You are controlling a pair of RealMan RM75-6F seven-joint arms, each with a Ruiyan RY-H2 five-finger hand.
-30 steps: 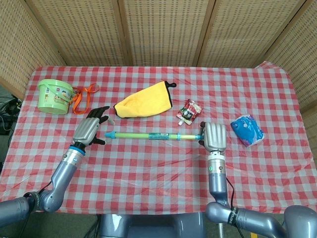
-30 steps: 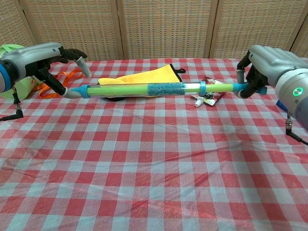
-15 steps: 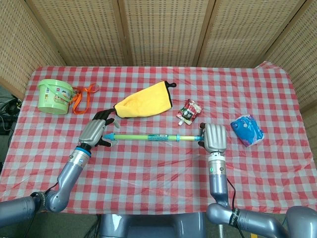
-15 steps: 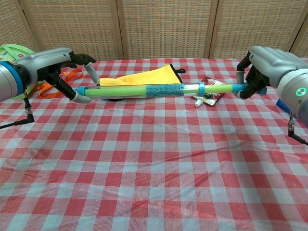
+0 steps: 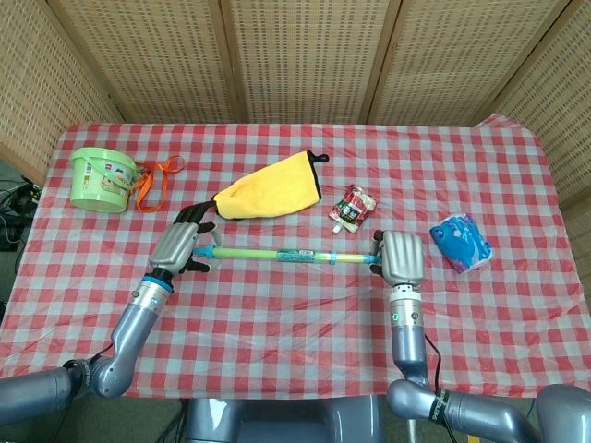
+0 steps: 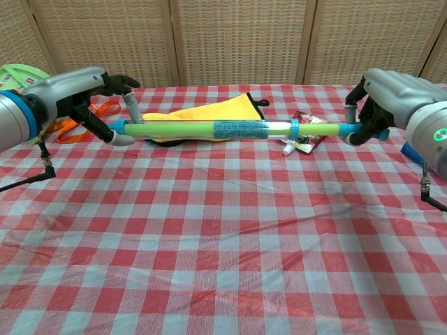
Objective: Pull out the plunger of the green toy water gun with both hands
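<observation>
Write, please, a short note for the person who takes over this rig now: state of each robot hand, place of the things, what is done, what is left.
Left robot hand: fingers around the nozzle end of the green water gun.
Right robot hand: grips the plunger handle.
Gun: held level above the table, in front of the yellow cloth.
Done: handle end grasped; a short piece of plunger rod shows.
Left: finish closing the left hand, then draw the hands apart to pull the plunger out.
</observation>
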